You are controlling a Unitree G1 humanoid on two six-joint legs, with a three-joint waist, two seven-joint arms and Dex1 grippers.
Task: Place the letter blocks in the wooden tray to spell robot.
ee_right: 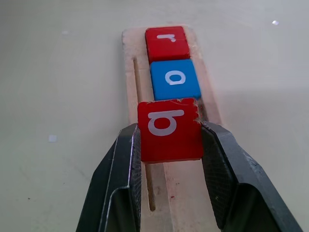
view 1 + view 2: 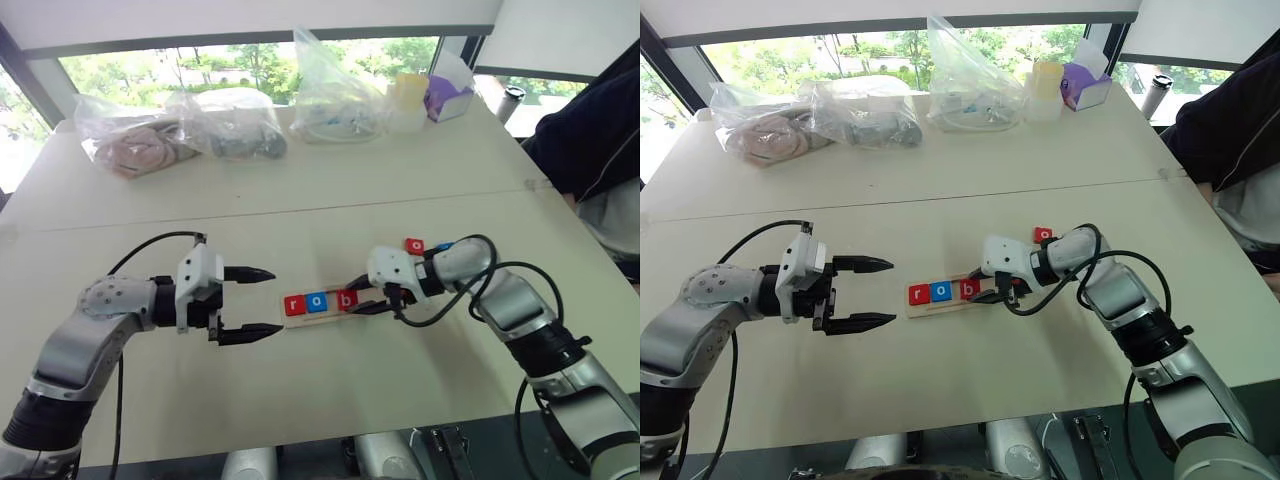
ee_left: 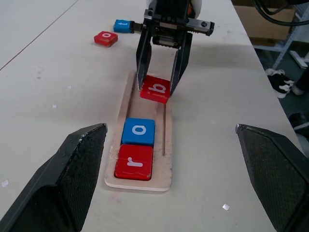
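The tray (image 2: 325, 305) is lying on the table (image 2: 330, 380) between the two grippers, its long axis running left to right. A red r block (image 2: 293, 305) is sitting at its left end, with a blue o block (image 2: 317, 302) touching it on the right.

The right gripper (image 3: 157, 89) is pinching the red b block (image 1: 169, 129) by its two side edges, jaws narrowed onto it. The b is sitting tilted over the tray just right of the blue o, its lower edge near that block; whether it is resting on the tray floor I cannot tell.

The left gripper (image 2: 262, 303) is hovering just left of the tray's left end, pointing toward it, jaws spread wide and holding nothing.

A red o block (image 2: 414, 245) and a blue block (image 3: 123, 25) are lying loose on the table beyond the tray's right end, close together on the far side of the right gripper.

Plastic bags (image 2: 230, 125) are sitting along the far edge of the table. A person in dark clothing (image 2: 590, 140) is standing at the far right.
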